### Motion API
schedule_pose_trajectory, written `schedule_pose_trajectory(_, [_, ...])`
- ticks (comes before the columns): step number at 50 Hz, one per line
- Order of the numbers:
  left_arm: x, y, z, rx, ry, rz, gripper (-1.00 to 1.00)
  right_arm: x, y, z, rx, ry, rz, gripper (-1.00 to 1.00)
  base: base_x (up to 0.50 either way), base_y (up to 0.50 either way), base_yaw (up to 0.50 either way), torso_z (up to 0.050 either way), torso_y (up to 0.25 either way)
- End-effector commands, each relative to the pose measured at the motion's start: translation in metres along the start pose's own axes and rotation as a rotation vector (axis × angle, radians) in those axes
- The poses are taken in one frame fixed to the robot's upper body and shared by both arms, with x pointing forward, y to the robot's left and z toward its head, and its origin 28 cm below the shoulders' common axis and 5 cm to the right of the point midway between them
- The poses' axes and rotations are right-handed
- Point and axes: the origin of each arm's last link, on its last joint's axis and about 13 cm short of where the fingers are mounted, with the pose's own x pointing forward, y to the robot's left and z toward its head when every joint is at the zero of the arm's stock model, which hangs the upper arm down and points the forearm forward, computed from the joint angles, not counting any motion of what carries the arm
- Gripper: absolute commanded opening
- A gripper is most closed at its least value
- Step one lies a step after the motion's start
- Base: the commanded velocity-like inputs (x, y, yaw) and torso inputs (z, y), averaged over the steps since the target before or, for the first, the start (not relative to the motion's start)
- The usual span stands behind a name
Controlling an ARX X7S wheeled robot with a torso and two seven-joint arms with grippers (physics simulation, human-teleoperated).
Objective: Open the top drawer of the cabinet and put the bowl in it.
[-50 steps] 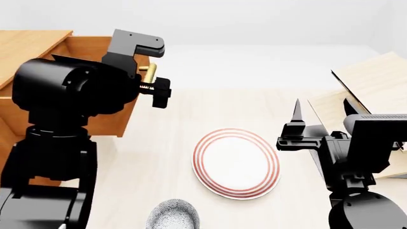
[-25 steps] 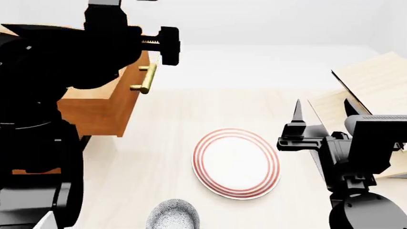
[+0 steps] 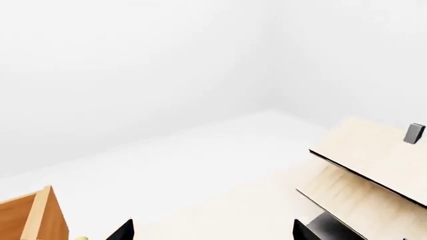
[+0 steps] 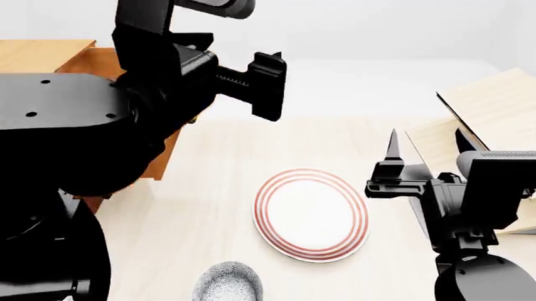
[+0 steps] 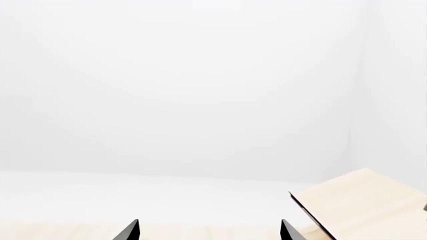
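Observation:
The cabinet (image 4: pixel 37 53) stands at the far left, and its top drawer (image 4: pixel 160 158) sticks out toward the table, largely hidden behind my left arm. At the near edge of the table sits the speckled bowl (image 4: pixel 228 283), cut off by the frame. My left gripper (image 3: pixel 212 232) is raised above the table to the right of the drawer, open and empty, and one of its fingers (image 4: pixel 268 84) shows in the head view. Right of the plate, my right gripper (image 4: pixel 425 147) points away, open with nothing between its fingertips (image 5: pixel 130 231).
A white plate with red rings (image 4: pixel 312 214) lies mid-table between the bowl and my right gripper. The pale tilted board rack (image 4: pixel 494 106) stands at the right, close beside my right arm. The drawer's corner (image 3: pixel 37 220) and the rack (image 3: pixel 373 165) show in the left wrist view.
My left gripper has come off the drawer's brass handle and lifted up and to the right, and the arm now covers the handle. The right arm, plate and bowl have not moved.

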Motion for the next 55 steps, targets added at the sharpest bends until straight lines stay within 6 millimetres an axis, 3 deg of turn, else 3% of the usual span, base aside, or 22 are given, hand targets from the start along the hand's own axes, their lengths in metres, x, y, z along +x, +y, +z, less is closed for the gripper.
schedule_pose_trajectory(1, [-0.025, -0.024, -0.033, 0.085, -0.085, -0.117, 1.0, -0.001, 0.0, 0.001, 0.001, -0.003, -0.003, 1.0, 0.0, 0.0, 0.0, 0.0, 0.0])
schedule_pose_trajectory(12, [-0.041, -0.036, -0.067, 0.057, -0.008, -0.25, 1.0, -0.001, -0.003, 0.003, 0.009, -0.009, -0.012, 1.0, 0.0, 0.0, 0.0, 0.0, 0.0])
schedule_pose_trajectory(24, [-0.051, -0.037, -0.099, 0.045, 0.087, -0.261, 1.0, -0.001, -0.003, 0.003, 0.008, -0.01, -0.014, 1.0, 0.0, 0.0, 0.0, 0.0, 0.0])
schedule_pose_trajectory(40, [-0.066, -0.023, -0.142, -0.059, 0.246, -0.213, 1.0, -0.001, -0.003, 0.002, 0.006, -0.009, -0.017, 1.0, 0.0, 0.0, 0.0, 0.0, 0.0])
schedule_pose_trajectory(55, [-0.073, -0.008, -0.164, -0.158, 0.356, -0.133, 1.0, 0.001, 0.0, 0.001, 0.001, -0.006, -0.011, 1.0, 0.0, 0.0, 0.0, 0.0, 0.0])
